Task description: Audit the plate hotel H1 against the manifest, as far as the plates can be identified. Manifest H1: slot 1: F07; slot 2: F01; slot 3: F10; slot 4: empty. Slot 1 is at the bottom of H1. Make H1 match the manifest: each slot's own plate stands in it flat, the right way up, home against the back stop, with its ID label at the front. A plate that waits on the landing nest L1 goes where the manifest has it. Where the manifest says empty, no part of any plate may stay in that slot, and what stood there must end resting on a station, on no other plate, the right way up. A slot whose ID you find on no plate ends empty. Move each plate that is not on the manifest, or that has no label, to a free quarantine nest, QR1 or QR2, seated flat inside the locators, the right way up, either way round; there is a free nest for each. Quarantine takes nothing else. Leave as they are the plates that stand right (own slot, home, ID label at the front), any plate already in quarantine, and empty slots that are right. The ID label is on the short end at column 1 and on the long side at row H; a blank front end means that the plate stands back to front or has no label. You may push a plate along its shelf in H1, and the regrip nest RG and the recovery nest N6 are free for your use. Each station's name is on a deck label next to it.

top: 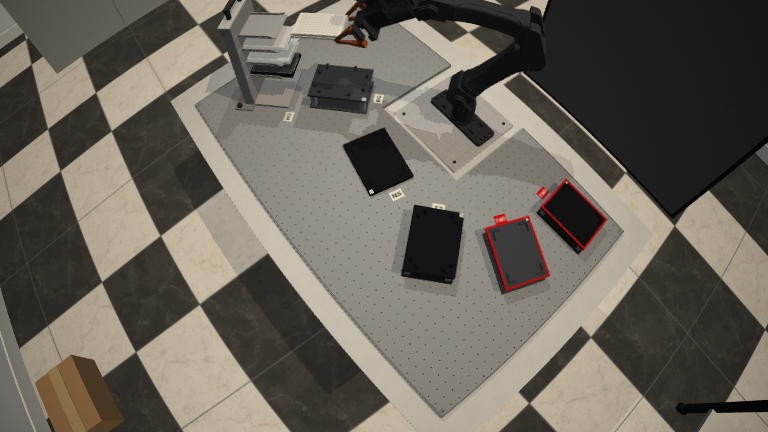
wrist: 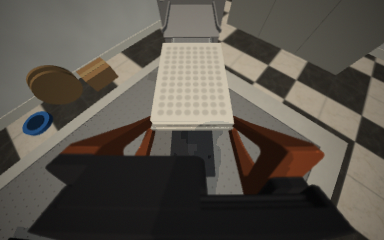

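Note:
My gripper (top: 352,23) is shut on the short end of a white multi-well plate (top: 318,25) and holds it level in the air, just in front of the top of the plate hotel H1 (top: 257,53). In the wrist view the plate (wrist: 192,85) lies flat between the orange fingers, with the hotel's empty top shelf (wrist: 191,20) straight ahead. The plate's end at the fingers is hidden, so I read no label. Lower in the hotel stand two pale plates (top: 272,49) and a black plate (top: 276,68).
The raised regrip nest RG (top: 341,86) stands right of the hotel, under the held plate's path. N6 (top: 377,160) and L1 (top: 433,242) show black tops. Two red-framed quarantine nests sit at the right, one grey (top: 516,253), one black (top: 573,215). The arm's base (top: 461,113) is behind.

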`<state>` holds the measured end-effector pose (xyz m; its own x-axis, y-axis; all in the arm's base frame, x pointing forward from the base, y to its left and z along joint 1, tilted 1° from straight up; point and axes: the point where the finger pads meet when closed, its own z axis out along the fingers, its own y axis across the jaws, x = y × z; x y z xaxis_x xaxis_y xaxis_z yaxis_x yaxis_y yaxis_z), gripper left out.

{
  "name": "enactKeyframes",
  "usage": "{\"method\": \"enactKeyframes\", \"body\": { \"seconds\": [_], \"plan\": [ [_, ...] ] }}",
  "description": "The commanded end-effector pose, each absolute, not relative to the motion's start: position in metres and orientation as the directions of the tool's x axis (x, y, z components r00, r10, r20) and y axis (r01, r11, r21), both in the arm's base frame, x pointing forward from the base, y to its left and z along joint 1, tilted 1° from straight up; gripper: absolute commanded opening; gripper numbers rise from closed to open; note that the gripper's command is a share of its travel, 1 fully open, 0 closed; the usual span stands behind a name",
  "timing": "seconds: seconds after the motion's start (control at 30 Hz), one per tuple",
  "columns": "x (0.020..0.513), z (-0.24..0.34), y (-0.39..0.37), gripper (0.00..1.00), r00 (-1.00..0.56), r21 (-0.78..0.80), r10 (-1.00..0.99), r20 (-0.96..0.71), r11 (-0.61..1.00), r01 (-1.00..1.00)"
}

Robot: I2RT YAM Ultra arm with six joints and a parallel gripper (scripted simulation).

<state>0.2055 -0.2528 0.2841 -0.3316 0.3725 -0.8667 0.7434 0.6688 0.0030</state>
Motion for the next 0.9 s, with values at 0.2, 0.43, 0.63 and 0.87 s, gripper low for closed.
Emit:
{"method": "enactKeyframes", "body": {
  "seconds": [0.2,0.43,0.63,0.87],
  "plan": [
    [0.196,0.291,-0.243,0.86,-0.314,-0.004,0.342,-0.886,0.670,0.742],
    [0.190,0.289,-0.237,0.86,-0.317,-0.004,0.347,-0.883,0.670,0.742],
    [0.185,0.287,-0.232,0.86,-0.318,-0.003,0.348,-0.882,0.670,0.743],
    [0.180,0.284,-0.226,0.86,-0.316,-0.004,0.344,-0.884,0.670,0.742]
  ]
}}
